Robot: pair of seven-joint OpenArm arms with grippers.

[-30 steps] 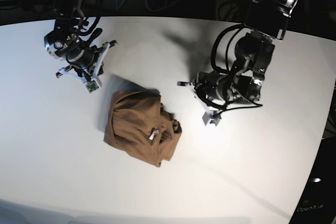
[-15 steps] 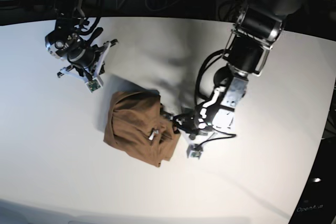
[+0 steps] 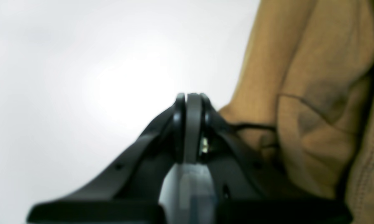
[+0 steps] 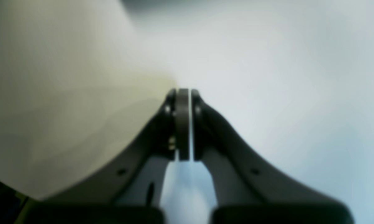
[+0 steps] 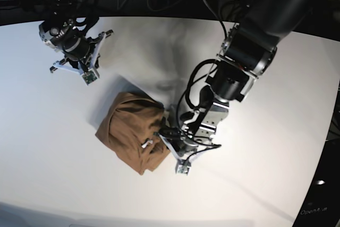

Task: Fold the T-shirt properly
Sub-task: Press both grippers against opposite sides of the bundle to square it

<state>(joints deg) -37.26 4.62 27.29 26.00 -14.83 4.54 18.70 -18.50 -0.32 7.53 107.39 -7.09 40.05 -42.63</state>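
The left gripper [image 3: 189, 96] is clenched empty; the T-shirt [image 5: 133, 131] is bunched just beside it. The right gripper [image 4: 183, 91] is clenched empty, well apart.

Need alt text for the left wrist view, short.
Closed black left pincer sits low over a white table, its tips beside the edge of a crumpled tan cloth T-shirt filling the right side. No cloth shows between the tips.

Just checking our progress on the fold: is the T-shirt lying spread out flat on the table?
No, the T-shirt sits bunched in a crumpled heap on the table.
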